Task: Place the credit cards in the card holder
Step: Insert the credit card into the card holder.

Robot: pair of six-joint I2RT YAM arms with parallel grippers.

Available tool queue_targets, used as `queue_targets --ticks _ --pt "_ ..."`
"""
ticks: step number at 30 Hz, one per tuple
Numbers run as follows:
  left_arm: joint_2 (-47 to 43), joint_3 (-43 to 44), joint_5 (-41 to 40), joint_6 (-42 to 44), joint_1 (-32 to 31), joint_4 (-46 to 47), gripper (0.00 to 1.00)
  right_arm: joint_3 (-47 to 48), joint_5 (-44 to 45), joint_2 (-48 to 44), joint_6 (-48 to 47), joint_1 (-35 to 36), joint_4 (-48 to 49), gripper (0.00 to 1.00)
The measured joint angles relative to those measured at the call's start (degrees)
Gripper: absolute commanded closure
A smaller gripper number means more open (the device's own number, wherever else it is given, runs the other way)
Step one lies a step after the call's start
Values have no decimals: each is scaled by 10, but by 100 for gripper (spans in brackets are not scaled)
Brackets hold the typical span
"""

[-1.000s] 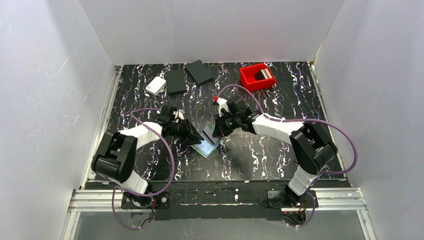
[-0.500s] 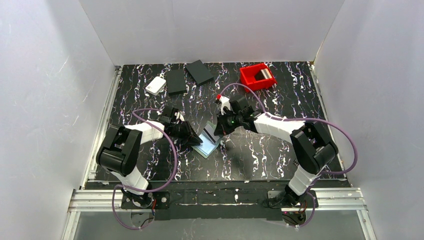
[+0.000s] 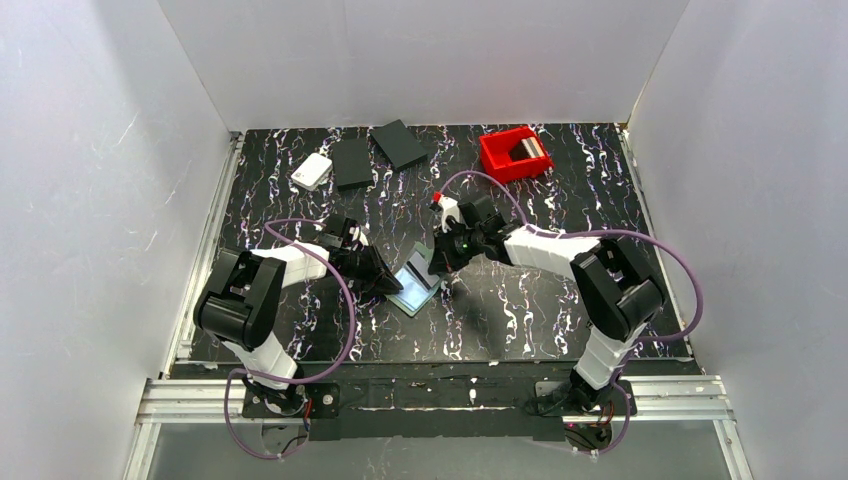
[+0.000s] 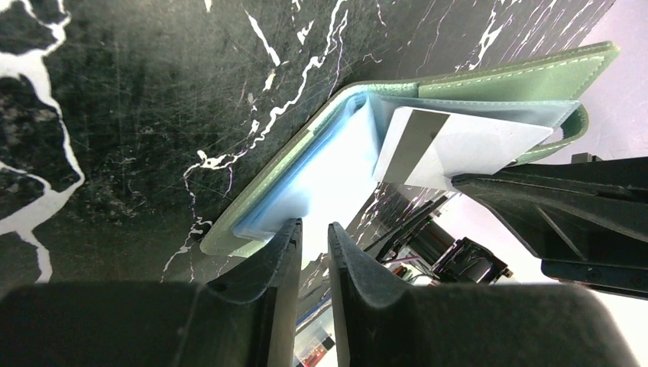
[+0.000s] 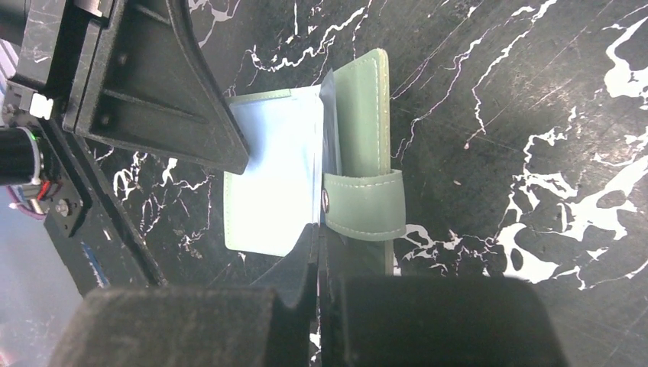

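The card holder is a sage-green wallet lying open on the table, with pale blue pockets up. My left gripper rests its tips on the wallet's left half. In the left wrist view its jaws stand almost together and hold nothing, with one tip touching the blue pocket edge. My right gripper is shut on a whitish credit card, held on edge at the wallet's fold. In the right wrist view the card shows only as a thin line beside the green snap strap.
A white rounded box and two black flat rectangles lie at the back left. A red bin with something grey inside stands at the back right. White walls enclose the table on three sides.
My right gripper has stayed with the card at the wallet's fold. My left gripper has stayed on the wallet's left half.
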Motion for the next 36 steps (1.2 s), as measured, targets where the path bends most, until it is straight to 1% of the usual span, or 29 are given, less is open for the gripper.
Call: queue_targets --ticks 10,18,27,36 --pt "0 -3 0 9 0 1 83 0 -23 24 30 -13 19 99" --pt "0 -3 0 15 0 -1 84 3 -53 43 51 -34 5 99" --pt "0 -3 0 24 0 -6 84 19 -97 65 47 -45 -31 99" --pt "0 -1 0 32 0 -11 84 20 -114 72 73 -45 -21 99"
